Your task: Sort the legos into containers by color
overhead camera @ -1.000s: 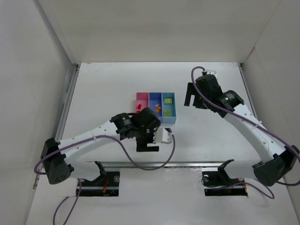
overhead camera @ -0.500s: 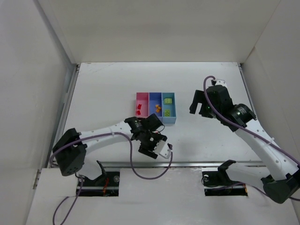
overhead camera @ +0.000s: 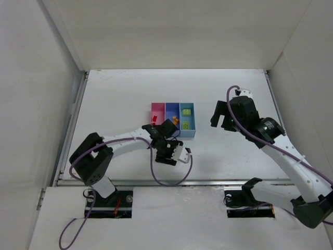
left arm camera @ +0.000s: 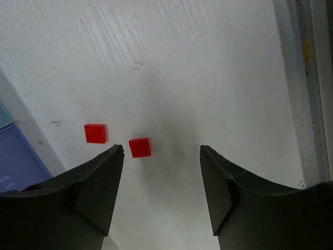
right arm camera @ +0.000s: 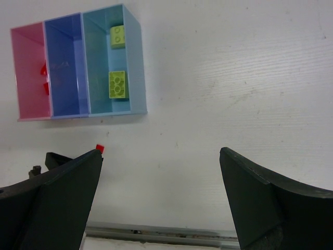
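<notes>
Three joined bins stand mid-table: pink [overhead camera: 157, 115], blue-violet [overhead camera: 172, 114] and light blue [overhead camera: 187, 117]. In the right wrist view the light blue bin [right arm camera: 112, 60] holds two yellow-green legos [right arm camera: 118, 84], and the pink bin [right arm camera: 31, 73] holds red ones [right arm camera: 45, 69]. Orange legos [overhead camera: 175, 121] lie in the blue-violet bin. Two red legos [left arm camera: 140, 147] [left arm camera: 95, 133] lie on the table just ahead of my open, empty left gripper [left arm camera: 161, 151], near its left finger. One red lego [right arm camera: 100, 148] also shows in the right wrist view. My right gripper [right arm camera: 161, 156] is open and empty, right of the bins.
A metal rail [left arm camera: 307, 78] runs along the table's front edge, close behind my left gripper [overhead camera: 167, 158]; it also shows in the right wrist view [right arm camera: 156, 232]. White walls enclose the table. My right gripper [overhead camera: 218, 119] hovers off the table.
My left arm has folded in, its gripper staying just near of the bins. My right arm drew back to the right and toward the near side, then held still.
</notes>
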Controlling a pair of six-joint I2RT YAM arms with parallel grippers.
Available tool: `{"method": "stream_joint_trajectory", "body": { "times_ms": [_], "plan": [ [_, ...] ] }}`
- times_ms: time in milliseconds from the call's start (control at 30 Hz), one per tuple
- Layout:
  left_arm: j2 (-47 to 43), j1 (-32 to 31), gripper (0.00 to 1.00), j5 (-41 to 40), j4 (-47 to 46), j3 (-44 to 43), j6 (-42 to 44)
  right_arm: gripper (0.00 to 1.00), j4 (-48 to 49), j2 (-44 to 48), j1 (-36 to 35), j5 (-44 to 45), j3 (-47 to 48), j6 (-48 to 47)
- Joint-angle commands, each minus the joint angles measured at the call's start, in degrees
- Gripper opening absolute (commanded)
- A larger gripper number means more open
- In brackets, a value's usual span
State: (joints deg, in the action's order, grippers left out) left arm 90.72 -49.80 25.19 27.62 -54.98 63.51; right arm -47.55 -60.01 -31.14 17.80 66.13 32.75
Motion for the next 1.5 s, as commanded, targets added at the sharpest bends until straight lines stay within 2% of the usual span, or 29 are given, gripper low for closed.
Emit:
{"method": "stream_joint_trajectory", "body": {
  "times_ms": [0,200,433,633,967,1200,1467],
  "plan": [
    [2.09,0.05,0.58,-1.18,-1.42,-0.47,-1.98,1.00,3.78,0.59,-0.15,0.57,-0.03,-0.85],
    [6.66,1.54,0.60,-4.10,-1.95,-2.40,-3.82,1.00,3.78,0.07,-0.15,0.57,-0.03,-1.90],
    [7.37,3.39,0.54,-2.16,-2.04,-1.62,-3.83,1.00,3.78,1.29,-0.15,1.09,-0.03,-1.90],
    [5.00,4.01,0.50,-3.57,-1.77,1.80,1.27,1.00,3.78,1.30,-0.15,1.09,-0.03,-1.90],
    [4.47,1.55,0.43,-2.16,-3.00,1.98,-9.27,1.00,3.25,1.30,-0.15,2.23,-0.03,-1.90],
    [5.08,1.55,0.33,-4.09,-5.12,2.69,-12.35,1.00,3.25,1.30,-0.15,2.76,-0.03,-1.90],
    [5.00,1.55,0.33,-6.91,-5.64,5.59,-11.74,1.00,2.73,1.30,-0.15,2.76,0.49,-1.90]
  ]
}}
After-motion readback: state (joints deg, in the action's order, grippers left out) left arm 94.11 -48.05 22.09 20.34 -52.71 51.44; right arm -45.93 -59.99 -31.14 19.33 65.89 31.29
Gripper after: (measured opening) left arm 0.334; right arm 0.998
